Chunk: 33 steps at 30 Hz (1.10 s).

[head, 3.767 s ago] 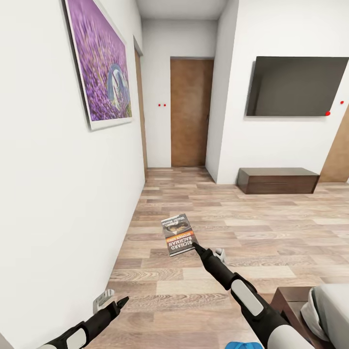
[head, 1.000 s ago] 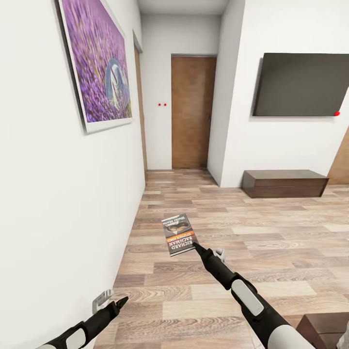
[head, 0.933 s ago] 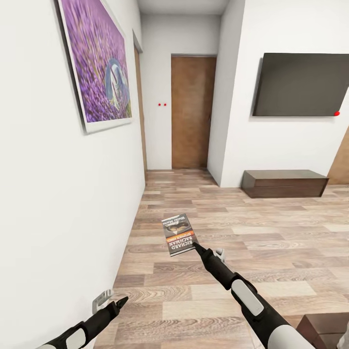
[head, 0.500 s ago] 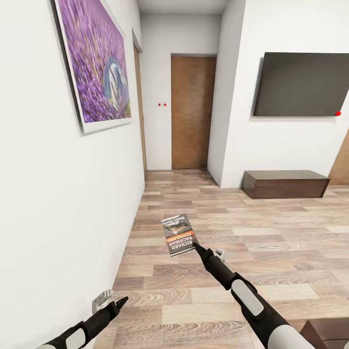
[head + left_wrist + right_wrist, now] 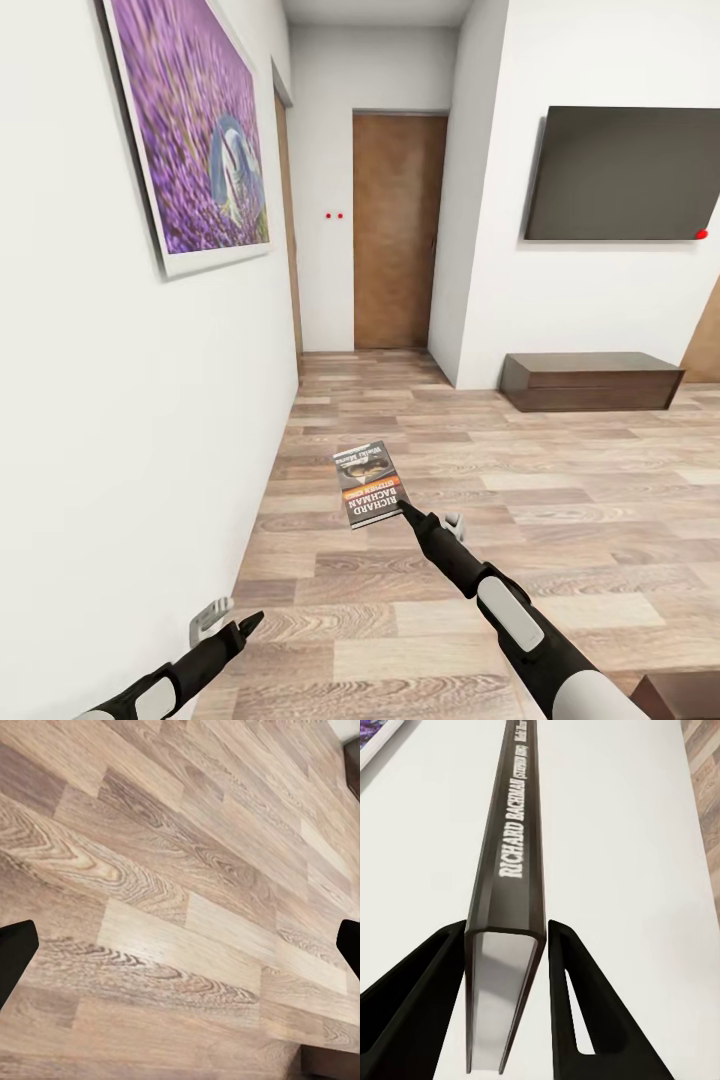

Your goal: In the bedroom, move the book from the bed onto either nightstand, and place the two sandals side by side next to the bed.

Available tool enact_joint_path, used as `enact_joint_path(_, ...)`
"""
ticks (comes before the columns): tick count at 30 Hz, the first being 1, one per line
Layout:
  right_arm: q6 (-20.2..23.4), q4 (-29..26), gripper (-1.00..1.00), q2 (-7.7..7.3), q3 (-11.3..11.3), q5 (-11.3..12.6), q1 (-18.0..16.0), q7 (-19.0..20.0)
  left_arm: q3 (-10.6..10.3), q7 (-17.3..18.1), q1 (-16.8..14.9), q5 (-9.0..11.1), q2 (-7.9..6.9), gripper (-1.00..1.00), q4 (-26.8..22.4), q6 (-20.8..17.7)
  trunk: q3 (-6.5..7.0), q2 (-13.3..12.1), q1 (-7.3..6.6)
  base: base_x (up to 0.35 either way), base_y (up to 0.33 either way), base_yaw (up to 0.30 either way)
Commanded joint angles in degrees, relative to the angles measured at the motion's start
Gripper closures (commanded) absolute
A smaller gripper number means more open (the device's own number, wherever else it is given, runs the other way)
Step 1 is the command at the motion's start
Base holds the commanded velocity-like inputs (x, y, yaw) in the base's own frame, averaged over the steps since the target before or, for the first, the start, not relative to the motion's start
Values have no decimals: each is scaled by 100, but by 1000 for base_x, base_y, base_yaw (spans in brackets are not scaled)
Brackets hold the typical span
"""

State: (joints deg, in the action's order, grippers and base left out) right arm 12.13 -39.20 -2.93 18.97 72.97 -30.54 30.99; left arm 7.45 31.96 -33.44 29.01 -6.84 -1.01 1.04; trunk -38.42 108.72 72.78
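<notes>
Domestic interior, a home: you face white walls and wood-plank floor (image 5: 560,470). Ahead of your right gripper (image 5: 402,506), a brown wooden door (image 5: 394,230); to its right, wall-mounted dark screen (image 5: 622,175) above low dark cabinet (image 5: 590,380); to its left, framed lavender picture (image 5: 190,130).

Your right arm reaches forward with its jaws clamped; your left arm hangs low with its jaws wide apart.

Your right arm (image 5: 520,630) stretches up and forward from the lower right of the head view, white forearm narrowing to a black wrist. Your right gripper (image 5: 403,507) is closed on the book (image 5: 367,484), one finger (image 5: 416,1001) pressed to each cover, spine facing the wrist camera. Your left arm (image 5: 165,680) sits low at the lower left, and your left gripper (image 5: 228,622) points forward, its two black fingertips (image 5: 15,949) spread far apart with nothing between them.
</notes>
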Motion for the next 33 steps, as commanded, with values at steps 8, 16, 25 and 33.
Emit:
enact_joint_path(8,25,0,100,1,19,60,-5,5,46,21,-5,-35,-3,-100,5,11,-6,3,0,23,17,0)
enact_joint_path(16,24,0,100,3,19,59,-5,4,46,21,-5,-35,-14,-100,4,9,-6,3,0,3,5,0)
enact_joint_path(25,24,0,100,3,19,59,-5,4,46,21,-5,-35,-19,-100,4,6,-6,3,0,0,68,0)
enact_joint_path(33,26,0,100,3,19,59,-5,6,46,21,-5,-35,-19,-100,4,7,-6,3,0,0,11,0)
